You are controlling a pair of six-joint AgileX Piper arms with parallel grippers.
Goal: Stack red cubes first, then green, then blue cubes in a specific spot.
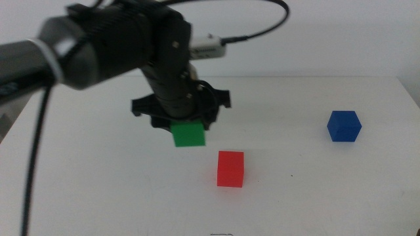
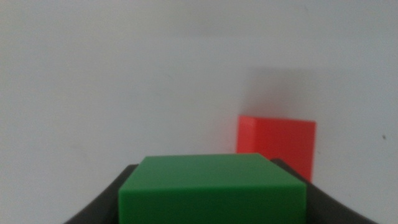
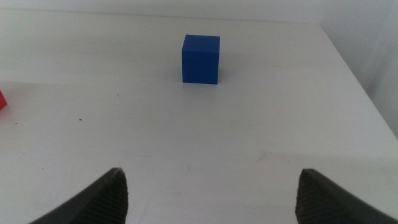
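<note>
While left tool point(image 1: 187, 126) pinches green cube point(image 1: 189, 135) near red cube point(image 1: 230, 168), right tool point(image 3: 211, 193) waits spread

This looks like a robotics lab or test bench, not a home or shop. A plain white desk point(image 1: 341, 196) stands against a bare white wall, with no household or office clutter. A black robot arm with a cable looped over it carries the left gripper point(image 1: 186, 126), which grips a green cube point(image 1: 189, 135). Just beside that gripper sits a red cube point(image 1: 230, 168); a blue cube point(image 1: 344, 126) lies well apart from it, ahead of the right gripper point(image 3: 211, 199).
</note>
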